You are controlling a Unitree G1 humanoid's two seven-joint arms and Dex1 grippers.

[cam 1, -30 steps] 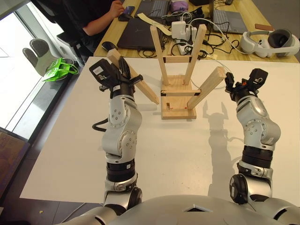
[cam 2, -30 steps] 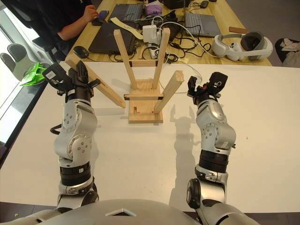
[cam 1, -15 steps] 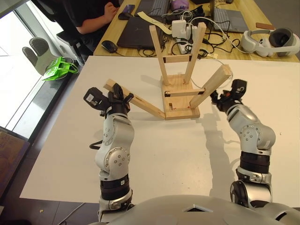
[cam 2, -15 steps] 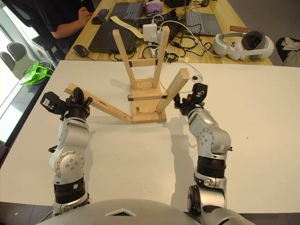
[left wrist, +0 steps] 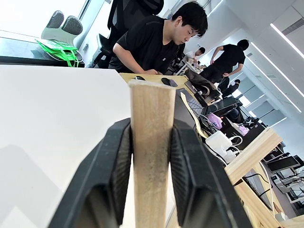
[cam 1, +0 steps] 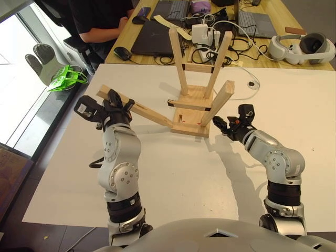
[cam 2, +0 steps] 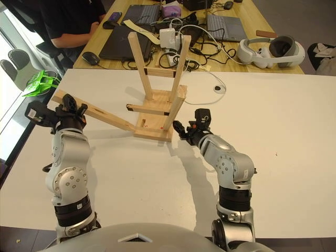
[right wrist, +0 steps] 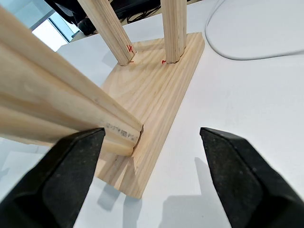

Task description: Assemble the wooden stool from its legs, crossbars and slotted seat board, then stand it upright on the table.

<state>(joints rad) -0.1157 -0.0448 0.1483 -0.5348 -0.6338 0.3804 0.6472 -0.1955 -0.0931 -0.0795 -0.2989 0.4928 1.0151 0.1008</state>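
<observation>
Upside down on white table (cam 1: 173, 173), toward far edge: stool (cam 1: 195, 100), seat board (cam 1: 190, 116) lowermost. Two far legs (cam 1: 180, 63) up from board, linked about midway up by upper crossbar (cam 1: 198, 67). Near-right leg (cam 1: 222, 102) leaning outward, foot at board's near-right corner. Lower crossbar (cam 1: 189, 105) off it toward left, free end apart from fourth leg (cam 1: 144, 111). Fourth leg slanted low, one end at board's near-left corner, other end out toward robot's left.

L gripper (cam 1: 116, 104): clamped hard on outer end of fourth leg, both fingers (left wrist: 111, 171) flat vs. its sides, wood end sticking past them. R gripper (right wrist: 156, 161): spread wide, nothing in it, low by board's near-right corner. One finger (right wrist: 76, 175) just beside near-right leg's foot; contact or not, can't tell.

Around: white cable loop (cam 1: 251, 84) on table just beyond stool, right side, running back to wooden desk (cam 1: 273, 29). On desk behind far legs: white chargers (cam 1: 202, 32) w/ tangle of cables. Dark laptop (cam 1: 156, 43) and mouse (cam 1: 122, 52) to left, second laptop (cam 1: 257, 21) and white headset (cam 1: 302, 47) to right. Leaning near-right leg btwn R gripper and rest of stool.

Table top plain white, matte, hard shadow beside stool. Left of table: dark floor, green bag (cam 1: 65, 77), grey chair (cam 1: 39, 58), bright window strip.
</observation>
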